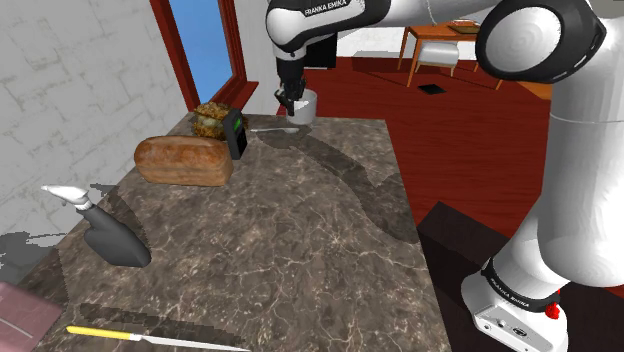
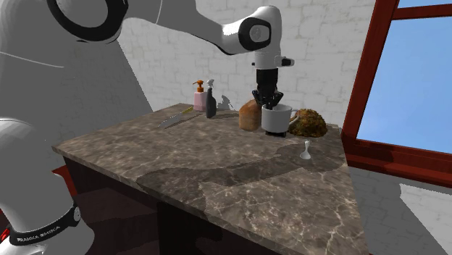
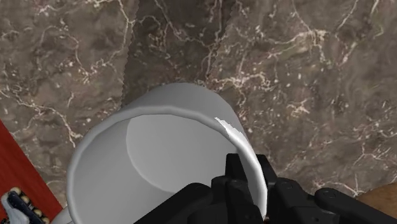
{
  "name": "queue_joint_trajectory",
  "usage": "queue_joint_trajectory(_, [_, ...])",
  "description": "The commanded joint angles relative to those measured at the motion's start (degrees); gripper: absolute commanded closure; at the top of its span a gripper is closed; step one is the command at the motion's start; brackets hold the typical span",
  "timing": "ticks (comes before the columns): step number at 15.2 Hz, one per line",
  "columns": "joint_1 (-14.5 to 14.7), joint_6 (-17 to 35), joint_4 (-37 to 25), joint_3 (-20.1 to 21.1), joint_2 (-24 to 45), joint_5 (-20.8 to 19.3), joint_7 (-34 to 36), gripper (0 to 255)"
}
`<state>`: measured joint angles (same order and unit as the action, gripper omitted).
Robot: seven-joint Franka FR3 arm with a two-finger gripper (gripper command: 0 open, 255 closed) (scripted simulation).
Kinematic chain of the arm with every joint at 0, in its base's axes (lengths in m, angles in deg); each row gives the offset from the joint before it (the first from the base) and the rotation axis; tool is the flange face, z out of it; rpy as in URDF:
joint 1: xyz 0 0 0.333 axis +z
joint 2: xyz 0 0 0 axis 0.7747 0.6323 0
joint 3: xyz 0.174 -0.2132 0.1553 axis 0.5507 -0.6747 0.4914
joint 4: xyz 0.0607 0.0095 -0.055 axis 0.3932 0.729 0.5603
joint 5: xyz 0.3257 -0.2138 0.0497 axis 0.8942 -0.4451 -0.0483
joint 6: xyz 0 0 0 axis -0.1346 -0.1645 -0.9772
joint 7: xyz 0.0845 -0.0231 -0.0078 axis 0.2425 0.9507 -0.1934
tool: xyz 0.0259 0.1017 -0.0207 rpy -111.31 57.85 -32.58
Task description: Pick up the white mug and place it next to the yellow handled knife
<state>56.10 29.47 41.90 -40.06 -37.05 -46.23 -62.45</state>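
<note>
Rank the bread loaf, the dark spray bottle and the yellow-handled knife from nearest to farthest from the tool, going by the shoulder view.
1. Bread loaf, closest to the tool, toward the view's left.
2. Dark spray bottle, lower left.
3. Yellow-handled knife, along the view's bottom edge.

Bread loaf (image 1: 185,160) and spray bottle (image 1: 110,235) on marble counter (image 1: 300,230).

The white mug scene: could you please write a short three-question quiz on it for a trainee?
1. True or false: the gripper is shut on the white mug at its rim.
2. Which stands nearest the yellow-handled knife? A spray bottle, B bread loaf, C white mug.
3. Is the mug beside the knife yet?
Key: 1 true; 2 A; 3 no.
</note>
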Motion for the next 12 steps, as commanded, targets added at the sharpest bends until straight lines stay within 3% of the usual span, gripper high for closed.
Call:
queue_joint_trajectory(1, [-0.05, -1.50, -1.39, -0.02, -0.10, 0.02, -0.13, 255])
queue_joint_trajectory(3, [-0.04, -2.68, -2.53, -0.02, -0.15, 0.04, -0.17, 255])
queue_joint_trajectory(12, [6.05, 2.20, 15.20, 3.04, -12.58, -1.12, 9.48, 255])
